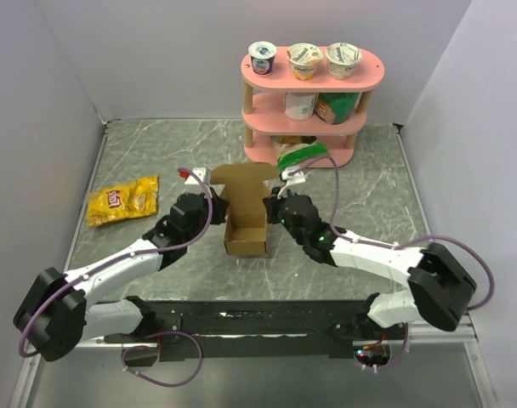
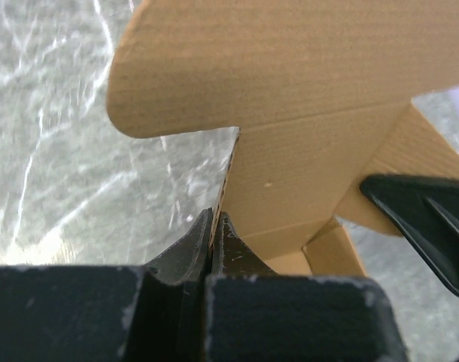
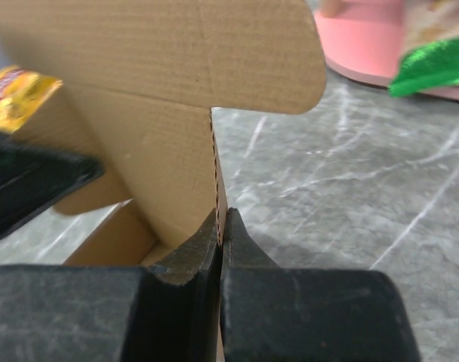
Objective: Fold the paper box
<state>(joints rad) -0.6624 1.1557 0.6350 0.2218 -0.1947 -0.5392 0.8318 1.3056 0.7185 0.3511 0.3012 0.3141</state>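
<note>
The paper box [image 1: 246, 217] of plain brown cardboard stands half formed in the middle of the table, its walls up and a wide lid flap [image 1: 243, 176] rising at the back. My left gripper [image 1: 214, 212] is shut on the left edge of the box's raised lid, pinching it between both fingers. On the opposite side my right gripper [image 1: 275, 212] is shut on the lid's right edge. In each wrist view the card edge runs straight up from between the closed black fingers [image 2: 214, 230] [image 3: 220, 230], and the other gripper shows as a dark shape across the box.
A yellow snack bag [image 1: 122, 201] lies at the left of the table. A pink three-tier shelf [image 1: 312, 76] with cups stands at the back, a green packet [image 1: 301, 157] at its base. Grey walls close in the table on three sides.
</note>
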